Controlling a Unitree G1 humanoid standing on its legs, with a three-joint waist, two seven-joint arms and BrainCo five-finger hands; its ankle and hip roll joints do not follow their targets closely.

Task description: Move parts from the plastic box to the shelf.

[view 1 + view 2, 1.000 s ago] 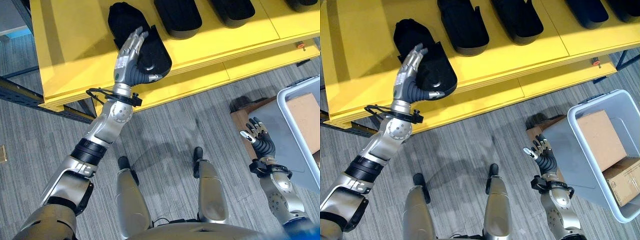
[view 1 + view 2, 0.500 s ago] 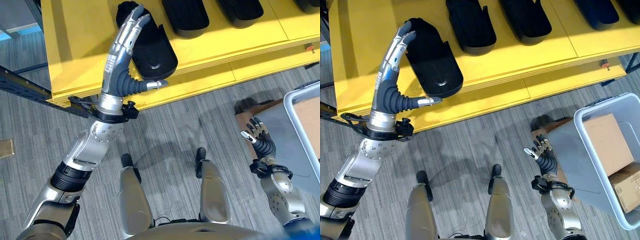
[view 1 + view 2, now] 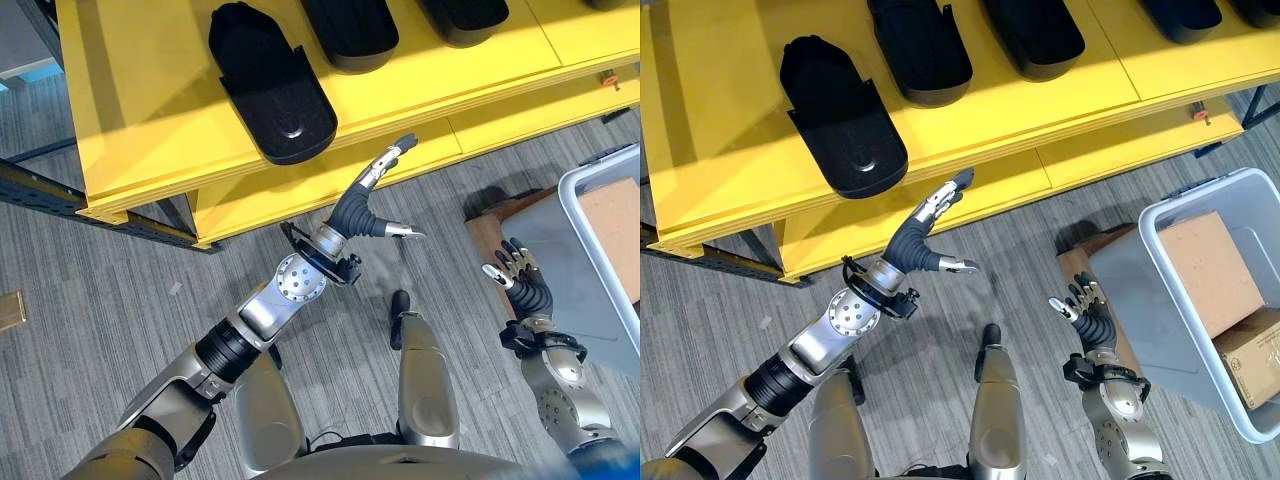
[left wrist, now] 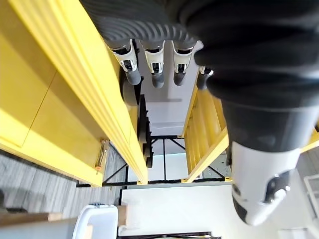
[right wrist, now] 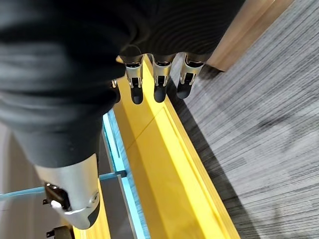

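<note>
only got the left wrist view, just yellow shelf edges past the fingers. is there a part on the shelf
observer: yes, a black part lies flat on the yellow shelf, on the top board near its front edge.
operator: left hand touching it
observer: no, the left hand is apart from it, in front of the lower board, fingers straight, empty.
operator: right hand
observer: the right hand is low beside the grey plastic box, holding nothing.
</note>
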